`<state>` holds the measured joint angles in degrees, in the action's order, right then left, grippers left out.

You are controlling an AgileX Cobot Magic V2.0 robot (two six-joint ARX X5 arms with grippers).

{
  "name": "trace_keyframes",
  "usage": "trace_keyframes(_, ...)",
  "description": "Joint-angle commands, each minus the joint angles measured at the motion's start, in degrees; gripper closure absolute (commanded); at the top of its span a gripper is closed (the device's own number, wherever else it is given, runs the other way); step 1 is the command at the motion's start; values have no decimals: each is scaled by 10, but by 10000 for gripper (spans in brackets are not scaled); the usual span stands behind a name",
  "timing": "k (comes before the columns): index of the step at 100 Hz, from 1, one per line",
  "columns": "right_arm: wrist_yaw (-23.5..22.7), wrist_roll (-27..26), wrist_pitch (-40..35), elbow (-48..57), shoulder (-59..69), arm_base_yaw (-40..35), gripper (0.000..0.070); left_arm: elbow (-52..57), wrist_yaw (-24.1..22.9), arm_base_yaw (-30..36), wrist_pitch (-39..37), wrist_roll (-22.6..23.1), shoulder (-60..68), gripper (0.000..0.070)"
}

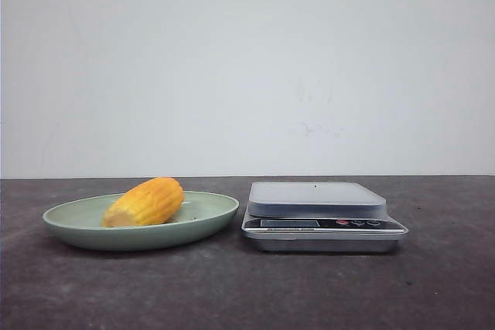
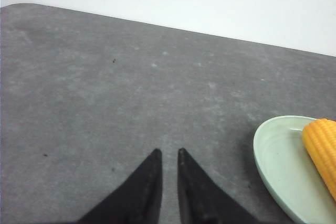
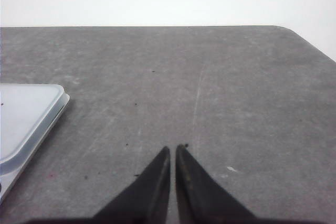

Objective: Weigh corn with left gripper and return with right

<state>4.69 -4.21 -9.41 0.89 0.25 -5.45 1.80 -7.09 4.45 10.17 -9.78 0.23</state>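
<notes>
Front view: corn on plate, well apart from both tools.

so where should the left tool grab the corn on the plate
Across the middle of the corn, from above. It lies on its side in the green plate, its long axis roughly level, so its fat midsection is exposed on top, while the plate's rim blocks a low side approach. The left tool would probably need opening first.
</notes>
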Motion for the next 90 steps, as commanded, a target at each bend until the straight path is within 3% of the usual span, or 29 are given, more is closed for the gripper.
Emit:
trace_keyframes(1,0,5,4,-2,0,0,688,-10,2,0,3,7,0,673)
trace_keyframes(90,-3,0,9,-1,0,0,688,-10,2,0,3,7,0,672)
